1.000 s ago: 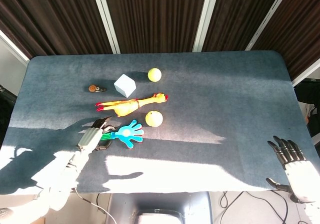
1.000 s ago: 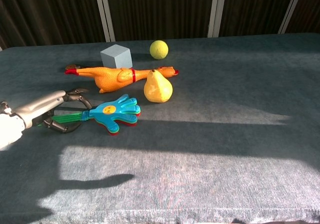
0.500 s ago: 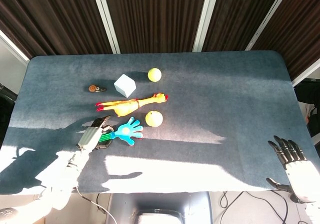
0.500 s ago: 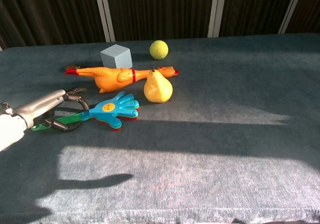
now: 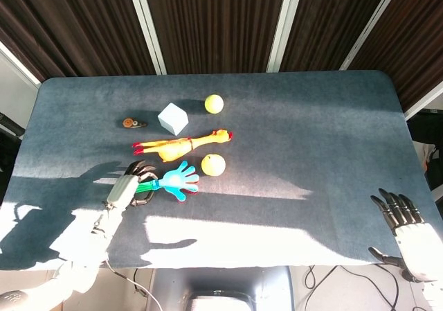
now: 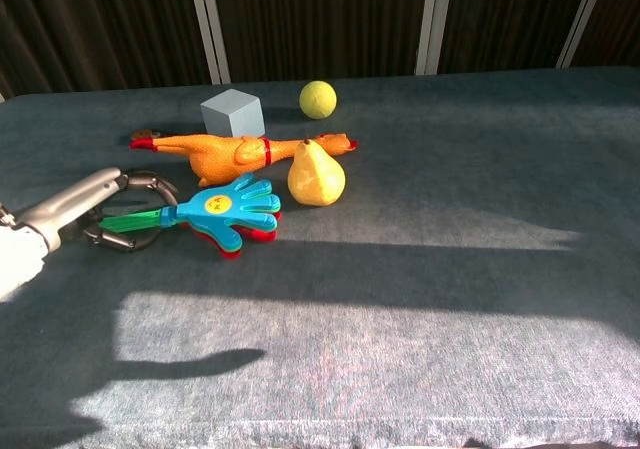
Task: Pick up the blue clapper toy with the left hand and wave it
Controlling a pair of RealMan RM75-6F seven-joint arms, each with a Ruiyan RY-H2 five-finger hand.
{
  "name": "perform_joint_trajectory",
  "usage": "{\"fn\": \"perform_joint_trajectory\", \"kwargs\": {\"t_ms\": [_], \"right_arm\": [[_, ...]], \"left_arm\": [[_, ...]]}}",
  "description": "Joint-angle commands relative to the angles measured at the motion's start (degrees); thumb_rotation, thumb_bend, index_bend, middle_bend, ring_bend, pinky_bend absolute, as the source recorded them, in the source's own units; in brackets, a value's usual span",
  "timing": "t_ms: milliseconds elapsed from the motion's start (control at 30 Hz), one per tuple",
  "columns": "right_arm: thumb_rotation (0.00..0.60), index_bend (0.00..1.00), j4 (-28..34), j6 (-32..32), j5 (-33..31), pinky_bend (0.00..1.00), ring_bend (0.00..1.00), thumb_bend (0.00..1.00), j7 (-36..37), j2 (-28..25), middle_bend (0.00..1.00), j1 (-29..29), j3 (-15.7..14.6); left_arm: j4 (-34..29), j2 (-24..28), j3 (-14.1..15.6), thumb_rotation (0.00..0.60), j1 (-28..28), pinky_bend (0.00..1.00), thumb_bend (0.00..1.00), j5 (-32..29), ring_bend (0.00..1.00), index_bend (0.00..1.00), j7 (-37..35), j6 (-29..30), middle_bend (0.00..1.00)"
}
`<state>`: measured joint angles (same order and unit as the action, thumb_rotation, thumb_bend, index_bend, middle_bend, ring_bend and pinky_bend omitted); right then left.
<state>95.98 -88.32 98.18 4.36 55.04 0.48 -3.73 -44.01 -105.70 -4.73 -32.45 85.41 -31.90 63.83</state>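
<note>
The blue clapper toy (image 5: 178, 181) (image 6: 226, 210) has hand-shaped blue paddles with a red one underneath and a green handle. It lies left of centre, just in front of the rubber chicken. My left hand (image 5: 129, 188) (image 6: 98, 215) grips the green handle, fingers curled round it, and the paddle end sits slightly raised off the cloth. My right hand (image 5: 399, 217) shows only in the head view, at the near right beyond the table edge, fingers spread and holding nothing.
A rubber chicken (image 5: 181, 145) (image 6: 240, 152) and a yellow pear (image 5: 213, 164) (image 6: 316, 177) lie right behind the clapper. Farther back are a grey-blue cube (image 5: 172, 118), a yellow ball (image 5: 214, 104) and a small brown object (image 5: 130, 123). The table (image 5: 311, 131) is covered in dark blue cloth.
My left hand's fingers have closed round the green handle. The clapper has shifted a little towards the chicken, its paddle end lifting. The right hand has not moved.
</note>
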Motion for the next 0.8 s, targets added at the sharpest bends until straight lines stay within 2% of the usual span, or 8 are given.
{"fn": "perform_joint_trajectory", "kwargs": {"t_ms": [33,233,300,433,500,600,667,800], "right_arm": [[0.600,0.00,0.0,0.0,0.0,0.00,0.00,0.18,0.0,0.0,0.00,0.0,0.0],[0.600,0.00,0.0,0.1,0.1,0.00,0.00,0.18,-0.2,0.2,0.00,0.1,-0.1],[0.600,0.00,0.0,0.3,0.2,0.00,0.00,0.18,-0.3,0.2,0.00,0.1,-0.1],[0.600,0.00,0.1,0.5,0.2,0.00,0.00,0.18,-0.4,0.3,0.00,0.2,-0.2],[0.600,0.00,0.2,0.7,0.2,0.00,0.00,0.18,-0.3,0.2,0.00,0.2,-0.3],[0.600,0.00,0.3,0.5,0.3,0.00,0.00,0.18,-0.1,0.0,0.00,0.2,-0.3],[0.600,0.00,0.3,0.5,0.3,0.00,0.00,0.18,0.0,0.0,0.00,0.2,-0.4],[0.600,0.00,0.3,1.0,0.2,0.00,0.00,0.18,-0.3,0.1,0.00,0.3,-0.4]], "left_arm": [[0.2,0.1,0.5,0.600,1.0,0.00,0.54,1.2,0.01,0.82,-5.1,3.2,0.25],[-2.1,2.4,0.3,0.600,3.5,0.06,0.56,2.7,0.12,0.84,-17.4,10.8,0.38],[-2.3,2.6,-0.6,0.600,4.7,0.17,0.57,2.9,0.20,0.85,-19.6,15.2,0.47],[-7.2,4.8,-2.4,0.600,6.4,0.51,0.60,3.5,0.36,0.85,-29.2,22.5,0.66],[-12.0,6.8,-3.6,0.600,7.3,0.58,0.63,3.1,0.42,0.85,-37.1,24.7,0.72],[-26.2,15.2,-5.6,0.600,9.3,0.60,0.67,2.2,0.44,0.85,-65.8,26.0,0.75],[-29.7,19.3,-6.1,0.600,10.1,0.58,0.68,2.0,0.44,0.85,-76.9,25.9,0.75],[-29.4,20.8,-5.2,0.600,10.4,0.56,0.69,4.6,0.43,0.86,-81.5,27.0,0.75]]}}
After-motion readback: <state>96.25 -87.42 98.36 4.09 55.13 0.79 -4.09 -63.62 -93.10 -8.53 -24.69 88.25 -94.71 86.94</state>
